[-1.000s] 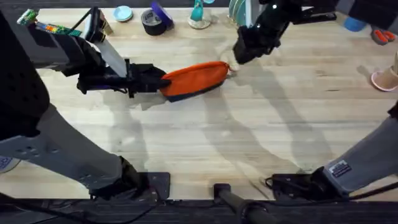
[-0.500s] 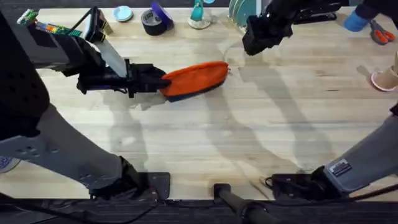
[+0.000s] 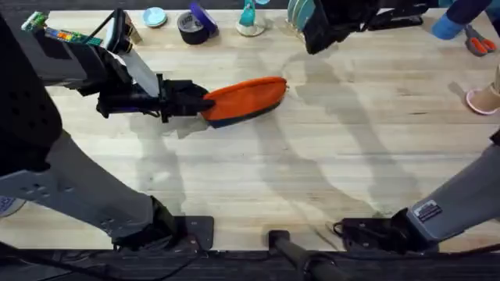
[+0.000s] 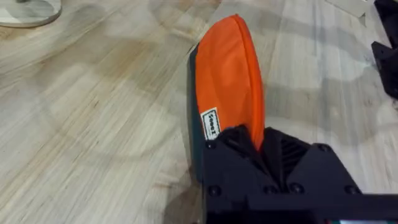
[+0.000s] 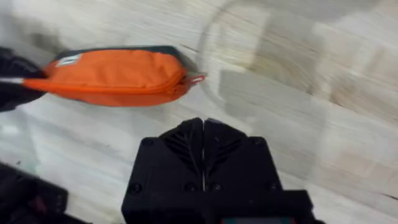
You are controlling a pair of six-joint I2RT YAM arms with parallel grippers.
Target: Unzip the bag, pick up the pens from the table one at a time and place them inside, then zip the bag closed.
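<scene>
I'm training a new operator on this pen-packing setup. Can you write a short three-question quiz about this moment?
1. True or false: the left end effector grips one end of the bag.
2. The bag's zipper is: A) closed B) wide open.
3. Which end effector is shut on nothing above the table?

Key: 1 true. 2 A. 3 the right end effector.
</scene>
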